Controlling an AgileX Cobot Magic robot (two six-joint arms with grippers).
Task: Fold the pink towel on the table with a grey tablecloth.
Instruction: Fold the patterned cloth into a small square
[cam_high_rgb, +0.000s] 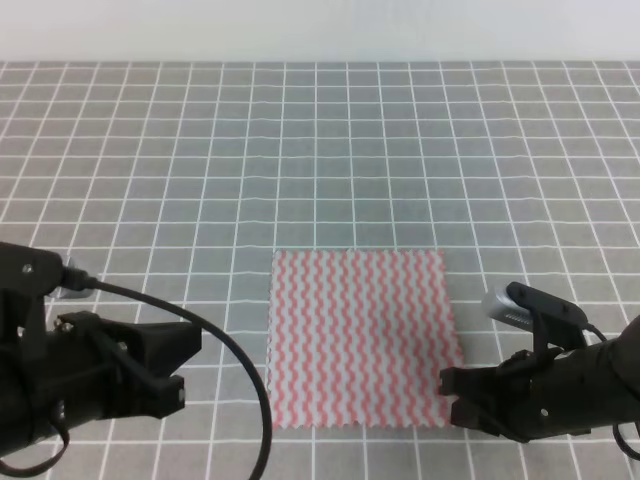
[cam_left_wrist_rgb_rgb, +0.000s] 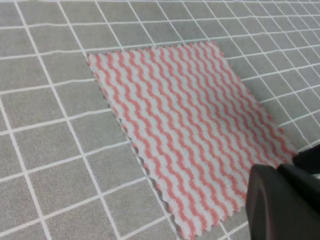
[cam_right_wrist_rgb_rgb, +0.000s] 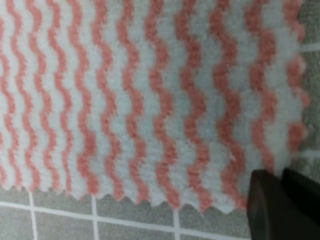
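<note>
Right claw: black two-fingered gripper (cam_high_rgb: 455, 397), low at the near right corner of the towel, fingertips at the cloth's edge; pinching or merely touching, cannot tell.
Left claw: black gripper (cam_high_rgb: 185, 365), near left, apart from the towel's left edge; spread or pressed together, cannot tell.
Towel: thin pink-and-white zigzag-striped cloth with pinked edges (cam_high_rgb: 362, 336), lying flat and fully spread, near centre, between the two claws.
Surface: table under grey cloth ruled with thin white grid lines (cam_high_rgb: 320, 150), smooth all round the towel.
Progress: judged at the outset; no fold made, no corner lifted, every fold left to do.
Surroundings: black cable (cam_high_rgb: 235, 370) looping from the left arm down past the towel's near left corner.
Obstructions: cable alone, likely to brush that corner; far side unobstructed.
</note>
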